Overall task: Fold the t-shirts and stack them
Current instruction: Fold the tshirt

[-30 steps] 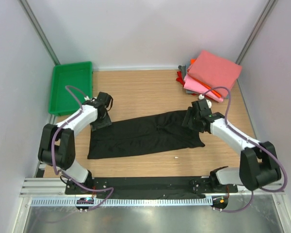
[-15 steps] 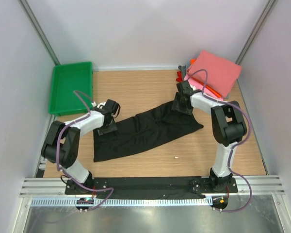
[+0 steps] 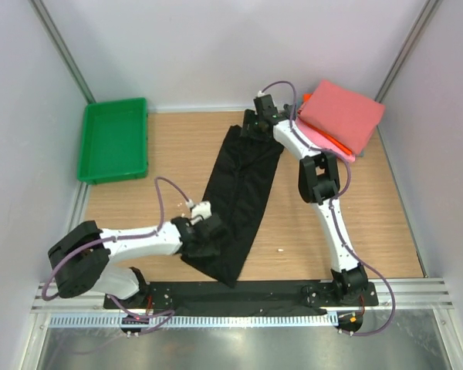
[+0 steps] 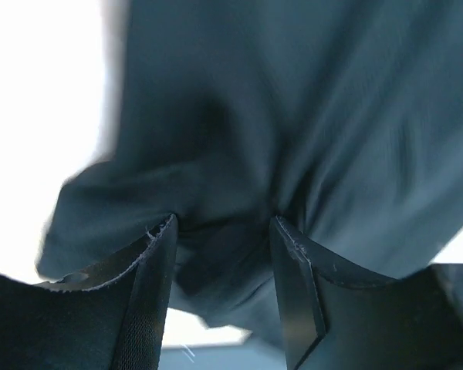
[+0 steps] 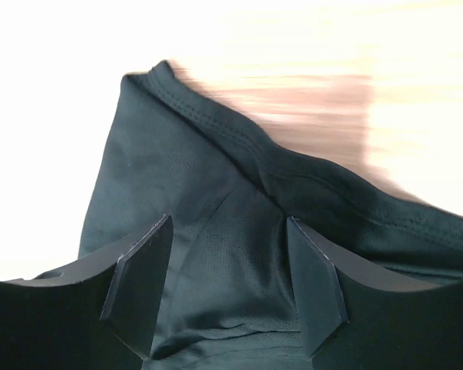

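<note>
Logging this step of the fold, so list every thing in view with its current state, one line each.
black t-shirt: unfolded, stretched into a long diagonal strip between the two grippers.
left gripper: part open on the black t-shirt's near end.
right gripper: part open on the black t-shirt's far end.
folded t-shirts: stacked at the far right, salmon-pink one on top.
green tray: empty, at the far left.

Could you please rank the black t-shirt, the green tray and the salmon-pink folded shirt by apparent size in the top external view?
1. black t-shirt, stretched out diagonally, largest.
2. green tray, clearly less area.
3. salmon-pink folded shirt, the smallest.
</note>
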